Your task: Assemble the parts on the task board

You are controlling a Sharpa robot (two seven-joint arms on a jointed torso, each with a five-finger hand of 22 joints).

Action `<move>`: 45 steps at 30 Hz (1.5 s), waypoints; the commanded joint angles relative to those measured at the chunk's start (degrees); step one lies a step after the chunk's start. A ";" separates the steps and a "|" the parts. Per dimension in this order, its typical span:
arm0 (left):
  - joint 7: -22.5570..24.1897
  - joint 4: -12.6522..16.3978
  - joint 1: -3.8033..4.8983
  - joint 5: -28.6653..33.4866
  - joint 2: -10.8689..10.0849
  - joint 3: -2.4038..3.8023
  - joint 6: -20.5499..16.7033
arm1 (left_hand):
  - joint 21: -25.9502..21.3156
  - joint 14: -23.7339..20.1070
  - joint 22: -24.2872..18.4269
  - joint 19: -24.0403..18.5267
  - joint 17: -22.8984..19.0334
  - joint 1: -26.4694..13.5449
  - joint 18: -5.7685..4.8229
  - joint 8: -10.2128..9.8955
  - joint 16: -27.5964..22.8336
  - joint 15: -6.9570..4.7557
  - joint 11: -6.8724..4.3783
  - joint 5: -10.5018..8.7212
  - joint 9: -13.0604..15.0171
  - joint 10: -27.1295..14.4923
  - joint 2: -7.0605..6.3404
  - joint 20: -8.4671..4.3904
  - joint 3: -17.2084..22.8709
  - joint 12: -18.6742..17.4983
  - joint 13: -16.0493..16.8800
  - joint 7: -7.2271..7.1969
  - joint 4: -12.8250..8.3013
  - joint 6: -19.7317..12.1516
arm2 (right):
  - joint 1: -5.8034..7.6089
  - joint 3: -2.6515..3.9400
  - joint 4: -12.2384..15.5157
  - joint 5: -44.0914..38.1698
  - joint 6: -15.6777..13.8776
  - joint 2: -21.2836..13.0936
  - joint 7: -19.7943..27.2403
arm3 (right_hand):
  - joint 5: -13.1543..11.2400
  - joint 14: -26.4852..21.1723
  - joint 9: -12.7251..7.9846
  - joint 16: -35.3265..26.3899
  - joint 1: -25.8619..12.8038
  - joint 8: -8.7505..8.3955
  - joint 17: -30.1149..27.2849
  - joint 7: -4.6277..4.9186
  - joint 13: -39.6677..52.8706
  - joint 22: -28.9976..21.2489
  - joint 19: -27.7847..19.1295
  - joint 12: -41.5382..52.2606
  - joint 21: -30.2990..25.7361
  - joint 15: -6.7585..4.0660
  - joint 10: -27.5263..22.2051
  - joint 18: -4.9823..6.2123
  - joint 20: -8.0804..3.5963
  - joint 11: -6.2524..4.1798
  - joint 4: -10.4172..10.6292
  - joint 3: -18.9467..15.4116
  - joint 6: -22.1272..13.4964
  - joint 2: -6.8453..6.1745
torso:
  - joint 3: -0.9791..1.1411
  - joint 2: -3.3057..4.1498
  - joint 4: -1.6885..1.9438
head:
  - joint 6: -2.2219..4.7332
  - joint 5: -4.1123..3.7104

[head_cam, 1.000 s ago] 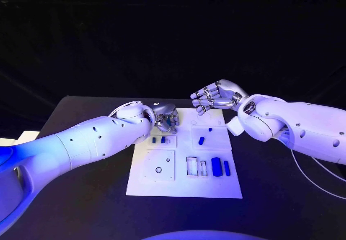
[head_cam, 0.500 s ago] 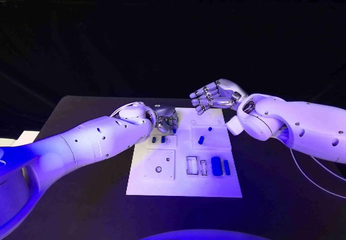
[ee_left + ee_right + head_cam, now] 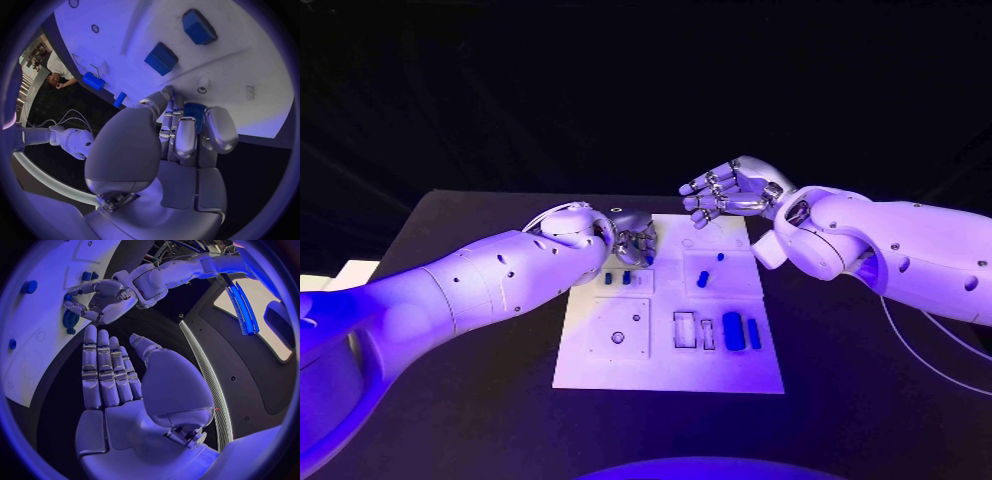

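Observation:
The white task board (image 3: 668, 370) lies in the middle of the table. My left hand (image 3: 632, 240) is low over its far left corner. In the left wrist view its fingers (image 3: 187, 135) curl around a blue part (image 3: 195, 111), whose tip shows below the fingertips (image 3: 648, 260). My right hand (image 3: 730, 192) hovers above the board's far edge and holds nothing, its fingers (image 3: 103, 370) stretched out flat. Two small blue parts (image 3: 617, 279) stand just below the left hand. More blue parts (image 3: 702, 280) and a larger blue block (image 3: 733, 331) lie further right.
The board (image 3: 250, 60) has round holes (image 3: 617, 339) in its near left half and empty slots in its near right half. Black table (image 3: 473, 400) surrounds the board on all sides. My left forearm (image 3: 473, 290) crosses the table's left side.
The left hand has shifted slightly, staying closed over the blue part at the board's far left. The right hand has stayed where it was.

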 commanded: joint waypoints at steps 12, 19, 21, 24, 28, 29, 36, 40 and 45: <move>-1.70 1.01 -0.48 3.69 -1.47 0.23 -2.09 | 0.98 1.60 0.97 1.06 -0.40 -0.06 -1.02 -0.56 0.52 -0.42 -0.11 -0.49 -0.11 1.53 1.19 -0.34 1.97 -0.53 0.52 0.17 -1.10 1.79 | -0.04 0.01 -0.15 -0.01 0.54 0.22 0.51 | -0.24 -0.09 0.00 -0.17 -0.70 -0.07 -0.15 0.23 -0.02 -0.22 0.16 -0.09 -0.52 0.41 -0.36 0.21 0.59 0.25 0.22 -0.10 -0.21 0.43 | 0.00 -0.04 0.00 | 0.11 0.08; -2.46 3.76 -0.20 9.96 -3.90 1.61 -4.55 | 1.07 1.57 1.08 1.06 -0.73 -0.42 -1.03 -0.61 0.44 -0.42 -0.10 -0.57 -0.12 1.72 1.28 -0.35 2.18 -0.64 0.61 0.21 -1.17 2.10 | -0.12 0.01 -0.45 0.11 0.70 0.34 0.56 | -0.46 -0.09 0.00 -0.16 -0.84 -0.06 -0.16 0.21 -0.02 -0.28 0.18 -0.08 -0.58 0.42 -0.36 0.22 0.62 0.24 0.34 -0.17 -0.21 0.46 | 0.04 -0.11 0.13 | 0.26 0.11; -2.64 4.44 -0.09 11.30 -4.54 1.81 -4.59 | 1.10 1.56 1.12 1.07 -0.77 -0.44 -1.04 -0.62 0.42 -0.42 -0.10 -0.58 -0.12 1.73 1.28 -0.35 2.19 -0.65 0.61 0.21 -1.17 2.11 | -0.15 0.01 -0.48 0.12 0.74 0.34 0.56 | -0.46 -0.09 0.00 -0.16 -0.84 -0.06 -0.16 0.21 -0.02 -0.28 0.18 -0.08 -0.58 0.42 -0.36 0.22 0.62 0.24 0.34 -0.17 -0.21 0.46 | 0.00 -0.13 0.17 | 0.25 0.11; -2.92 5.59 0.06 12.94 -5.71 2.07 -4.53 | 1.12 1.55 1.14 1.07 -0.85 -0.49 -1.04 -0.63 0.40 -0.42 -0.10 -0.58 -0.12 1.74 1.30 -0.34 2.24 -0.69 0.62 0.20 -1.19 2.15 | -0.18 0.00 -0.50 0.13 0.78 0.30 0.55 | -0.46 -0.09 0.01 -0.16 -0.80 -0.04 -0.17 0.17 -0.02 -0.29 0.19 -0.08 -0.60 0.41 -0.37 0.23 0.61 0.22 0.33 -0.14 -0.20 0.52 | -0.06 -0.17 0.22 | 0.29 0.11; -3.31 7.08 0.32 14.49 -7.69 2.30 -4.41 | 1.12 1.55 1.14 1.06 -0.86 -0.50 -1.04 -0.64 0.39 -0.42 -0.10 -0.58 -0.12 1.74 1.30 -0.34 2.25 -0.70 0.62 0.20 -1.19 2.16 | -0.22 0.00 -0.49 0.14 0.79 0.18 0.53 | -0.46 -0.09 0.01 -0.16 -0.80 -0.04 -0.17 0.17 -0.02 -0.29 0.19 -0.08 -0.60 0.41 -0.37 0.23 0.61 0.22 0.33 -0.14 -0.20 0.52 | -0.05 -0.21 0.30 | 0.32 0.11; -3.45 7.41 0.39 14.71 -8.23 2.32 -4.21 | 1.11 1.55 1.14 1.06 -0.88 -0.51 -1.04 -0.64 0.39 -0.42 -0.09 -0.58 -0.13 1.74 1.30 -0.34 2.26 -0.70 0.62 0.20 -1.19 2.16 | -0.23 0.00 -0.48 0.14 0.80 0.15 0.52 | -0.46 -0.09 0.01 -0.16 -0.80 -0.04 -0.17 0.17 -0.02 -0.29 0.19 -0.08 -0.60 0.41 -0.37 0.23 0.61 0.22 0.33 -0.14 -0.20 0.52 | -0.05 -0.25 0.37 | 0.36 0.10; -4.25 8.58 0.56 14.77 -10.50 2.34 -2.69 | 1.13 1.53 1.17 1.05 -1.00 -0.65 -1.04 -0.71 0.36 -0.41 -0.09 -0.58 -0.15 1.70 1.24 -0.34 2.31 -0.81 0.63 0.19 -1.25 2.20 | -0.26 0.00 -0.45 0.14 0.84 0.04 0.49 | -0.46 -0.09 0.01 -0.16 -0.80 -0.04 -0.17 0.17 -0.02 -0.29 0.19 -0.08 -0.60 0.41 -0.37 0.23 0.61 0.22 0.33 -0.14 -0.20 0.52 | -0.12 -0.20 0.34 | 0.38 0.16; -4.70 8.79 0.55 14.03 -11.01 2.30 -1.76 | 1.07 1.50 1.14 1.02 -1.13 -0.81 -1.03 -0.81 0.33 -0.41 -0.07 -0.58 -0.19 1.65 1.16 -0.34 2.37 -0.94 0.63 0.15 -1.32 2.18 | -0.28 0.00 -0.45 0.14 0.99 0.02 0.44 | -0.46 -0.09 0.01 -0.16 -0.80 -0.04 -0.17 0.17 -0.02 -0.29 0.19 -0.08 -0.60 0.41 -0.37 0.23 0.61 0.22 0.33 -0.14 -0.20 0.52 | -0.08 -0.19 0.31 | 0.37 0.33; -5.00 8.87 0.50 13.38 -11.25 2.27 -0.94 | 1.07 1.50 1.14 1.02 -1.13 -0.81 -1.03 -0.81 0.33 -0.41 -0.07 -0.58 -0.19 1.65 1.16 -0.34 2.37 -0.94 0.63 0.15 -1.32 2.18 | -0.29 0.00 -0.43 0.13 1.04 0.03 0.43 | -0.46 -0.09 0.01 -0.16 -0.80 -0.04 -0.17 0.17 -0.02 -0.29 0.19 -0.08 -0.60 0.41 -0.37 0.23 0.61 0.22 0.33 -0.14 -0.20 0.52 | -0.05 -0.15 0.26 | 0.33 0.45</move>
